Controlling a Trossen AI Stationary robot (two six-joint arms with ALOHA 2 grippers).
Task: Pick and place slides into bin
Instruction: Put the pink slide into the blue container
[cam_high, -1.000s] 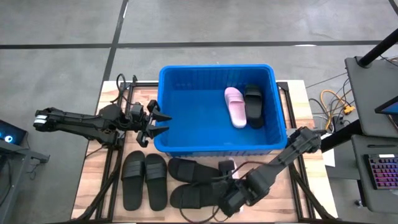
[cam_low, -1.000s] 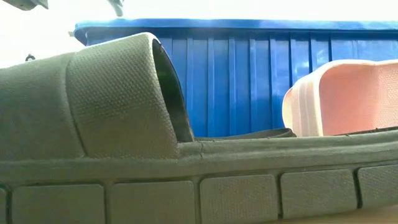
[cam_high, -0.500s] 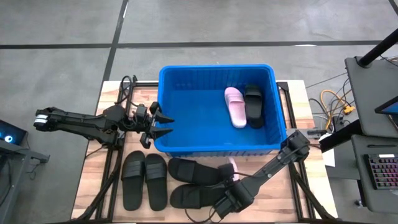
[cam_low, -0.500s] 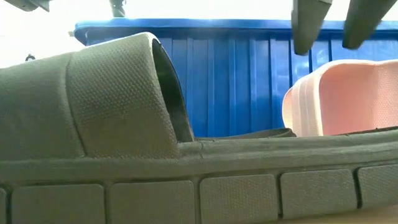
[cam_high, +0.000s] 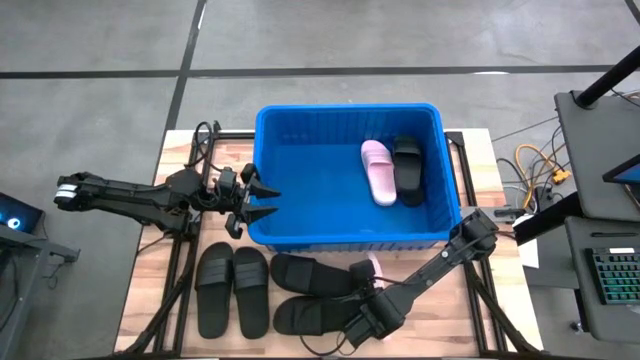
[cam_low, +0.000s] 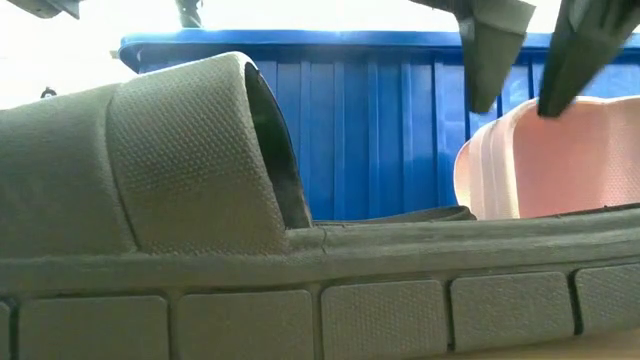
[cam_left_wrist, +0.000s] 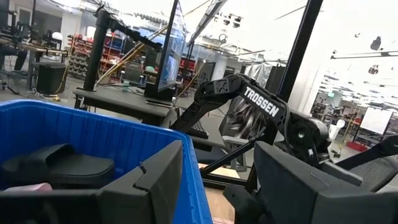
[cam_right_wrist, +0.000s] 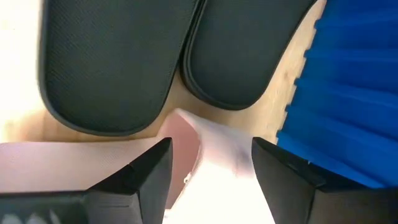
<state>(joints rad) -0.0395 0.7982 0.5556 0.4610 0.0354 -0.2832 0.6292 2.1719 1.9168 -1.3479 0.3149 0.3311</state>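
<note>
High view: blue bin (cam_high: 300, 185) sits mid-table on the wood table (cam_high: 150, 300). Inside, at its right end, a pink slide (cam_high: 377, 170) lies touching a black slide (cam_high: 407, 168). In front of the bin, 4 black slides: a left pair (cam_high: 233, 290) side by side, plus 2 more (cam_high: 312, 296) just right of them. Left gripper (cam_high: 258, 199) hovers at the bin's left wall, fingers spread, holding nothing. Right gripper (cam_high: 372, 290) reaches down in front of the bin among the slides; a second pink slide (cam_high: 374, 267) peeks out beside it, mostly hidden by the arm. Cables (cam_high: 540, 165) trail off-table at right.

Low view: a black slide's strap and sole (cam_low: 180, 200) fill the foreground, blocking most of the table. Behind it, ribbed bin wall (cam_low: 380, 120); pink slide strap (cam_low: 570, 160) at right, w/ two dark fingers (cam_low: 492, 50) apart just above it.

Left wrist view: bin rim (cam_left_wrist: 186, 180) between own parted fingers (cam_left_wrist: 155, 180); black slide (cam_left_wrist: 59, 165) inside; the other arm reads "TROSSEN" (cam_left_wrist: 264, 102).

Right wrist view: fingers (cam_right_wrist: 146, 171) parted over the pink slide (cam_right_wrist: 211, 149); grip not closed on it. 2 black slide ends (cam_right_wrist: 174, 56) beyond, bin wall (cam_right_wrist: 348, 93) alongside.
</note>
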